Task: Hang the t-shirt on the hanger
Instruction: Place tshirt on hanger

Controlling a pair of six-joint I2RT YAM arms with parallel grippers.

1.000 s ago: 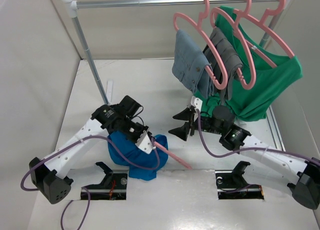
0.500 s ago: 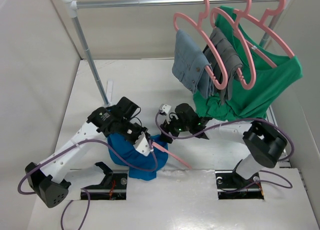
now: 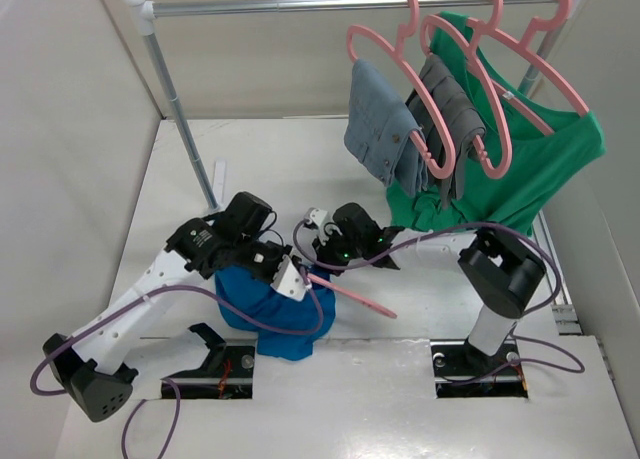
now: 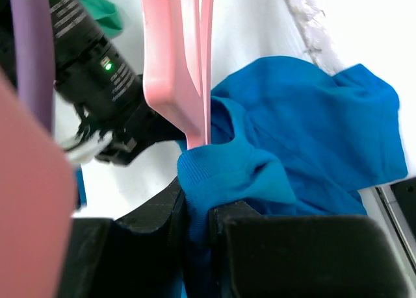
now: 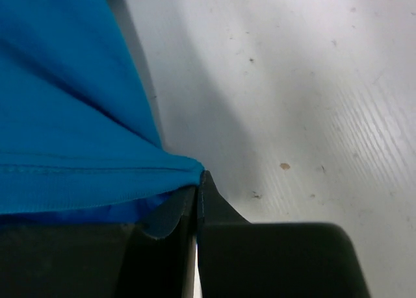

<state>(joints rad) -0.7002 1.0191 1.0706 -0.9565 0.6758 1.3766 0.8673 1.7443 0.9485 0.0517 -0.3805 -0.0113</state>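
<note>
We see the left gripper point(image 3: 289, 277) clamped tight on a fold of the bright blue cloth t-shirt point(image 3: 272, 319), which lies bunched on the white table point(image 3: 300, 159) left of centre, toward the near edge. The thin pink plastic hanger point(image 3: 358, 299) sticks out of the shirt's right side, slanting to the near right; in the left wrist view its end dips into the cloth just past the fingers. At the shirt's far right edge, the right gripper point(image 3: 322, 262) pinches the hem between almost closed jaws. Far right, a large green shirt point(image 3: 540, 169) hangs from the metal rail point(image 3: 350, 1).
</note>
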